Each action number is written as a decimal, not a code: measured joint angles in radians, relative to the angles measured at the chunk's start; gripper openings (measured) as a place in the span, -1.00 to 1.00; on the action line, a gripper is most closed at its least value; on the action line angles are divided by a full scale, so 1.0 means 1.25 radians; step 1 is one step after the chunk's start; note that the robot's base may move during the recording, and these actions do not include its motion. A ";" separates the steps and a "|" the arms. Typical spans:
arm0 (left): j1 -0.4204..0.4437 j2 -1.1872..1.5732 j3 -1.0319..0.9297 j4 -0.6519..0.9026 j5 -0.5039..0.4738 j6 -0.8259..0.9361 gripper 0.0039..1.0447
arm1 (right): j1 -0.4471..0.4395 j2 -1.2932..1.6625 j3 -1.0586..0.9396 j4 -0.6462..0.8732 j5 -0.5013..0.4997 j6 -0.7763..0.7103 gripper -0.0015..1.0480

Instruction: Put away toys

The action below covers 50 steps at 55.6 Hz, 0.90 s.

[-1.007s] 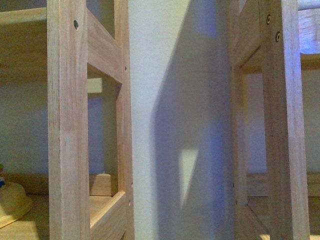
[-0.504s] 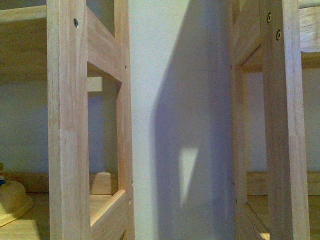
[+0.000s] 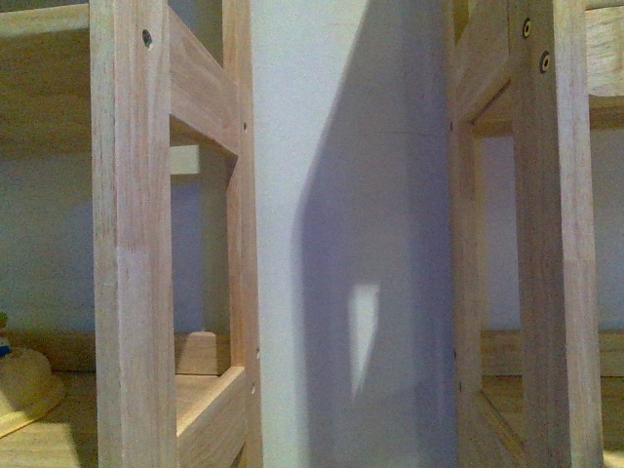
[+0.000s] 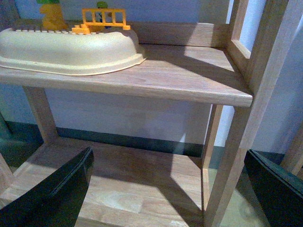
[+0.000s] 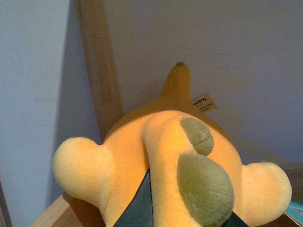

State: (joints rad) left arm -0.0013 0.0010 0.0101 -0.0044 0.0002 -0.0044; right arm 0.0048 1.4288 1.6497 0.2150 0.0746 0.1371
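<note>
The orange-yellow plush animal (image 5: 156, 156) fills the right wrist view, with olive-green patches and a white tag near its pointed tuft. My right gripper (image 5: 184, 215) is shut on it; one dark finger (image 5: 137, 210) shows pressed against its body. The plush sits close to a wooden post (image 5: 97, 71) and a pale wall. My left gripper (image 4: 173, 189) is open, its dark fingers (image 4: 57, 189) wide apart with nothing between them, above a lower wooden shelf (image 4: 128, 189). Neither gripper shows in the front view.
A cream tub (image 4: 66, 49) with orange and yellow block toys (image 4: 102, 19) stands on the upper shelf board (image 4: 180, 75). The front view looks between two wooden shelf frames (image 3: 136, 253) (image 3: 546, 253) at a white wall; the cream tub's edge (image 3: 24, 385) shows at lower left.
The front view has shifted slightly downward; the shelf frames sit marginally higher in the picture and the cream tub shows a little higher. Nothing else differs.
</note>
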 joint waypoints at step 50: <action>0.000 0.000 0.000 0.000 0.000 0.000 0.88 | -0.007 -0.050 -0.044 0.035 0.027 -0.105 0.87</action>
State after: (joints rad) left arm -0.0013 0.0010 0.0101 -0.0044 0.0002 -0.0040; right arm -0.0040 1.3663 1.5951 0.2588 0.1085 0.0055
